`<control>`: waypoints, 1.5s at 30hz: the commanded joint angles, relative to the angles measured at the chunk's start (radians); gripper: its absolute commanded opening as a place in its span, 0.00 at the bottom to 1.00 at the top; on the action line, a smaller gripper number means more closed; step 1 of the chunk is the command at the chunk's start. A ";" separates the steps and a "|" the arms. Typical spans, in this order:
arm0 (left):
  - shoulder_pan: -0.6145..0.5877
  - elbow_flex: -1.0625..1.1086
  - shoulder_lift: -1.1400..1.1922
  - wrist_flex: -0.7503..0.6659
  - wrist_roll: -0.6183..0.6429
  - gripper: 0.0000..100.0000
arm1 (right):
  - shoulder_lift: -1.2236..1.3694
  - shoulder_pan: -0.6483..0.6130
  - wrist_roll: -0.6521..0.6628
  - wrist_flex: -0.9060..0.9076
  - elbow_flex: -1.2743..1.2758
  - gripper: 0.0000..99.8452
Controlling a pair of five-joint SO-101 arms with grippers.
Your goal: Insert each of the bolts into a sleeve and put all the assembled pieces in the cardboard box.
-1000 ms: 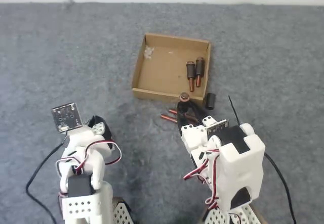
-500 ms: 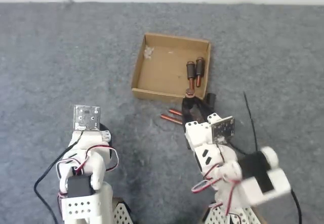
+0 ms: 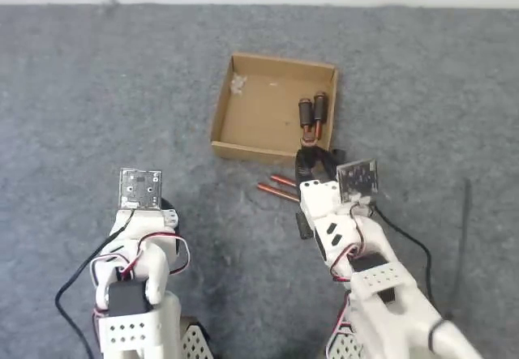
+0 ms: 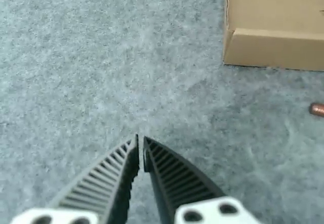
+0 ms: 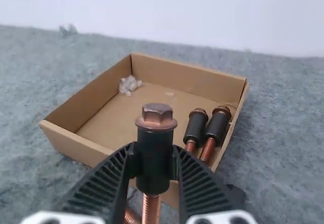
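Bolt [image 5: 156, 118] with a copper hex head, seated head-up in a black sleeve [image 5: 153, 150], shank poking out below. Clamped by the sleeve between the ribbed fingers of the right gripper [image 5: 153, 163], held at the near wall of the cardboard box [image 3: 229, 104], toward the corner with two assembled pieces [image 3: 312, 116] lying side by side inside. Two loose bolts [image 3: 276, 187] on the grey carpet just outside that same near wall. Small white scrap [image 3: 238, 83] in the box's far corner. Left gripper [image 4: 140, 145] low over the carpet, apart from the box and off its near corner on the left arm's side, fingers drawn almost together with nothing between them.

Likely risks, as a judgement from here:
- Dropping short and landing outside the near wall, if let go before clearing it.
- Shoving the light box by catching its rim with a finger.
- Landing on the assembled pieces already inside, then bouncing or rolling.
- Losing the bolt out of the sleeve if tipped past level, since gripped by the sleeve alone.

No brand, label or legible writing on the box walls or the carpet.
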 commanded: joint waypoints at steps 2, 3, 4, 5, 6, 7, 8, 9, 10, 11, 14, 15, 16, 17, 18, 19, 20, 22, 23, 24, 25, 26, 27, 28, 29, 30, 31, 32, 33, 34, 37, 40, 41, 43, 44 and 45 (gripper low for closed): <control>-0.006 -0.007 -0.021 0.000 -0.005 0.01 | -0.257 0.015 -0.008 0.466 -0.232 0.01; -0.006 -0.007 -0.021 0.000 -0.005 0.01 | -0.282 0.015 -0.009 0.526 -0.267 0.01; -0.006 -0.007 -0.021 0.000 -0.005 0.01 | -0.295 0.016 -0.009 0.562 -0.301 0.01; -0.006 -0.007 -0.021 0.000 -0.005 0.01 | -0.300 0.016 -0.009 0.584 -0.330 0.01; -0.006 -0.007 -0.021 0.000 -0.005 0.01 | -0.298 0.016 -0.009 0.593 -0.356 0.01; -0.006 -0.007 -0.021 0.000 -0.005 0.01 | -0.292 0.016 -0.009 0.599 -0.381 0.01; -0.006 -0.007 -0.021 0.000 -0.005 0.01 | -0.282 0.016 -0.009 0.602 -0.404 0.01; -0.006 -0.007 -0.021 0.002 -0.005 0.01 | -0.263 0.016 -0.008 0.602 -0.430 0.01; -0.006 -0.007 -0.021 0.002 -0.005 0.01 | -0.239 0.016 -0.006 0.604 -0.454 0.01; -0.006 -0.007 -0.021 0.002 -0.005 0.01 | -0.209 0.016 -0.006 0.608 -0.482 0.01; -0.006 -0.007 -0.021 0.000 -0.005 0.01 | -0.094 0.016 -0.006 0.705 -0.608 0.01; -0.006 -0.007 -0.021 0.000 -0.005 0.01 | -0.048 0.013 -0.008 0.748 -0.660 0.01; -0.006 -0.007 -0.021 0.000 -0.005 0.01 | 0.001 0.013 -0.008 0.786 -0.712 0.01; -0.006 -0.007 -0.021 0.000 -0.005 0.01 | 0.050 0.013 -0.008 0.814 -0.764 0.01; -0.006 -0.007 -0.021 0.000 -0.005 0.01 | 0.101 0.013 -0.008 0.843 -0.819 0.01; -0.006 -0.007 -0.021 -0.002 -0.005 0.01 | 0.151 0.015 -0.008 0.865 -0.872 0.01; -0.006 -0.007 -0.021 -0.002 -0.005 0.01 | 0.200 0.016 -0.006 0.886 -0.924 0.01; -0.006 -0.007 -0.021 -0.003 -0.005 0.01 | 0.303 0.016 -0.006 0.935 -1.026 0.01; -0.006 -0.007 -0.021 -0.003 -0.005 0.01 | 0.354 0.016 -0.006 0.958 -1.076 0.01; -0.006 -0.007 -0.021 -0.003 -0.005 0.01 | 0.403 0.016 -0.006 0.978 -1.120 0.01; -0.006 -0.007 -0.021 -0.003 -0.005 0.01 | 0.453 0.016 -0.006 0.993 -1.166 0.01; -0.008 -0.007 -0.021 -0.003 -0.005 0.01 | 0.501 0.018 -0.006 1.004 -1.208 0.01; -0.008 -0.007 -0.021 -0.003 -0.005 0.01 | 0.547 0.018 -0.006 1.017 -1.247 0.01; -0.008 -0.007 -0.021 -0.003 -0.005 0.01 | 0.593 0.019 -0.006 1.024 -1.284 0.01; -0.008 -0.007 -0.021 -0.003 -0.005 0.01 | 0.636 0.019 -0.006 1.030 -1.320 0.01; -0.008 -0.007 -0.021 -0.003 -0.005 0.01 | 0.674 0.019 -0.006 1.030 -1.346 0.01; -0.008 -0.007 -0.021 -0.003 -0.005 0.01 | 0.714 0.019 -0.006 1.030 -1.375 0.01; -0.008 -0.007 -0.021 -0.003 -0.005 0.01 | 0.754 0.019 -0.006 1.029 -1.405 0.01; -0.008 -0.007 -0.021 -0.003 -0.005 0.01 | 0.792 0.019 -0.006 1.029 -1.435 0.01; -0.008 -0.007 -0.021 -0.003 -0.005 0.01 | 0.829 0.019 -0.005 1.029 -1.464 0.01; -0.008 -0.007 -0.021 -0.003 -0.005 0.01 | 0.932 0.019 -0.005 1.029 -1.534 0.01; -0.008 -0.007 -0.021 -0.003 -0.005 0.01 | 1.024 0.019 -0.005 1.029 -1.580 0.01; -0.008 -0.007 -0.021 -0.005 -0.005 0.01 | 1.053 0.019 -0.005 1.029 -1.596 0.01; -0.008 -0.007 -0.021 -0.005 -0.005 0.01 | 1.107 0.019 -0.006 1.029 -1.620 0.01; -0.008 -0.007 -0.021 -0.005 -0.006 0.01 | 1.132 0.019 -0.006 1.029 -1.634 0.01; -0.008 -0.007 -0.021 -0.005 -0.006 0.01 | 1.153 0.019 -0.006 1.029 -1.648 0.01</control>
